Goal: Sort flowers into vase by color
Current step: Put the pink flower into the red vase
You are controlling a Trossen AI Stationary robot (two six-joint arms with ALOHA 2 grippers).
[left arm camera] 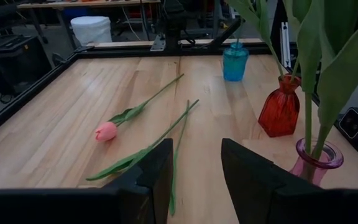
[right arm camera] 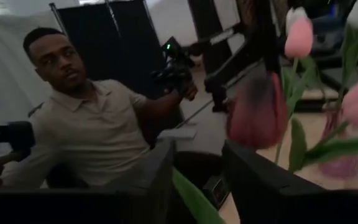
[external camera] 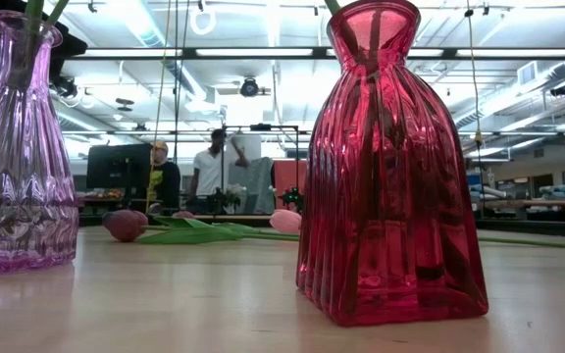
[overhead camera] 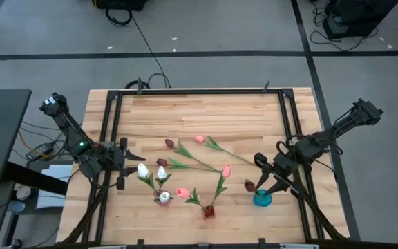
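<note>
Three vases stand near the table's near edge. A purple vase (overhead camera: 163, 198) holds three white tulips (overhead camera: 142, 169). A red vase (overhead camera: 208, 211) holds two pink tulips (overhead camera: 226, 170). A teal vase (overhead camera: 262, 199) has a green stem rising from it (left arm camera: 238, 42), with a maroon tulip head (overhead camera: 249, 185) beside it. Three tulips lie flat mid-table: two maroon (overhead camera: 169, 143) (overhead camera: 162, 162) and a pink one (overhead camera: 199, 139). My right gripper (overhead camera: 268, 173) is open just above the teal vase, the maroon head (right arm camera: 257, 112) ahead of its fingers. My left gripper (overhead camera: 119, 163) is open, left of the purple vase. My right gripper has a green leaf (right arm camera: 194, 199) of the maroon tulip lying in the gap between its open fingers. Whether either finger touches the leaf, I cannot tell. My left gripper touches nothing.
A black metal frame (overhead camera: 199, 92) borders the wooden table. Bare wood lies along the far half (overhead camera: 206, 114). Long green stems (left arm camera: 166, 127) cross the table's middle. People (external camera: 209, 172) stand in the room beyond, one close by in the right wrist view (right arm camera: 86, 124).
</note>
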